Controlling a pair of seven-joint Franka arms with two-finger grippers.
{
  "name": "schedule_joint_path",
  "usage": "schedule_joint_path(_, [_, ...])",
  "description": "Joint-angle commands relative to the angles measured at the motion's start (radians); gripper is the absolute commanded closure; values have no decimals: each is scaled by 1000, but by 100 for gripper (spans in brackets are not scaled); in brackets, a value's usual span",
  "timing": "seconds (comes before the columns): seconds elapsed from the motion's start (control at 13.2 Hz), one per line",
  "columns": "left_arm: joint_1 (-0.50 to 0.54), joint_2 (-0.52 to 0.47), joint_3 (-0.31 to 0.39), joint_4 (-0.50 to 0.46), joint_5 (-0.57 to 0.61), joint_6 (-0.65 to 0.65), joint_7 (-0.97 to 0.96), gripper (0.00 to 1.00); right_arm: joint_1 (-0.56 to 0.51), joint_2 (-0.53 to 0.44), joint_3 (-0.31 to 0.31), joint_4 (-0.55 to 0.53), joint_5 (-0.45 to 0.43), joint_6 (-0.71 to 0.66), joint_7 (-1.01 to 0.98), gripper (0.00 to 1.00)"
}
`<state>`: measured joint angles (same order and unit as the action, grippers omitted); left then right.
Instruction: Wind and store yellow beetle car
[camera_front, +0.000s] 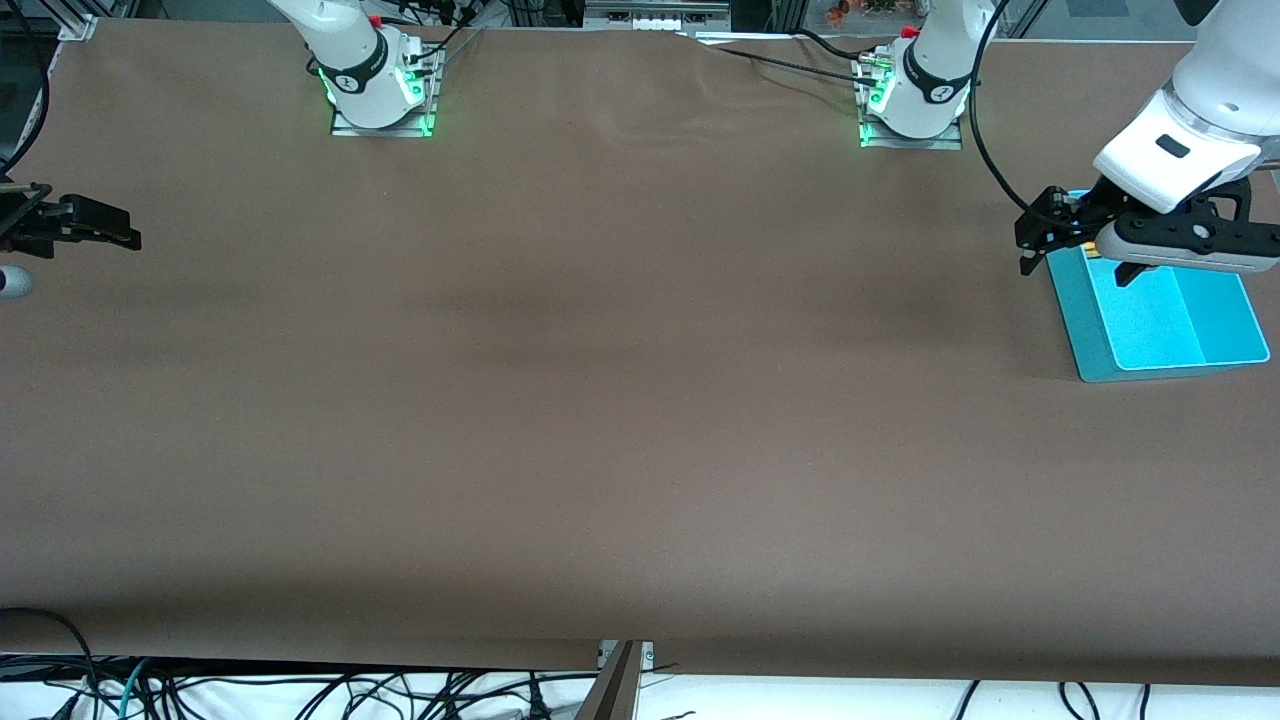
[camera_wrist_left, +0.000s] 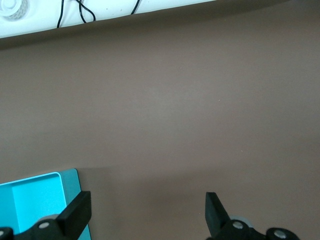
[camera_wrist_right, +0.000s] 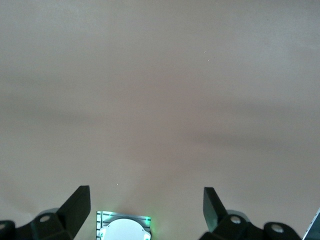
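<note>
The turquoise bin (camera_front: 1160, 320) stands at the left arm's end of the table. A small yellow patch (camera_front: 1091, 251) shows in the bin's corner farthest from the front camera. My left hand hides the rest of it, so I cannot tell whether it is the yellow beetle car. My left gripper (camera_front: 1032, 236) is open and empty, in the air over the bin's edge and the table beside it. The left wrist view shows its spread fingers (camera_wrist_left: 147, 212) and a corner of the bin (camera_wrist_left: 32, 202). My right gripper (camera_front: 118, 232) is open and empty and waits at the right arm's end (camera_wrist_right: 146, 207).
The brown table cover (camera_front: 620, 400) spreads between the two arms. The bases of two other arms stand along the edge farthest from the front camera. Cables (camera_front: 300, 695) hang below the near edge.
</note>
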<state>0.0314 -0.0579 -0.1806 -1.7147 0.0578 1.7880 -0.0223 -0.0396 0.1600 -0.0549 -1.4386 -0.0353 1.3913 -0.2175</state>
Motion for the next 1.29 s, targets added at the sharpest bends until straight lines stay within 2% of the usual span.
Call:
schedule_joint_path(0.0, [-7,-7,7,-6,-13,-18,-4,0,-8,-8,1,-6,11,5,-13,0])
schedule_joint_path(0.08, [-7,-7,12,-8,-15,-19,-4,0,-8,-8,1,-6,11,6,-13,0])
schedule_joint_path(0.23, [-2,-4,21,-9,-29,-108,-1,0,-8,-8,1,-5,11,6,-13,0])
schedule_joint_path(0.38, [5,-4,41,-43,-85,-142,-10,0,-8,-8,1,-6,11,5,-13,0])
schedule_joint_path(0.53, [5,6,67,-51,-101,-150,-7,0,-8,-8,1,-6,11,6,-13,0])
schedule_joint_path(1.21, [10,15,76,-45,-101,-157,-11,0,-8,-8,1,-6,12,6,-13,0])
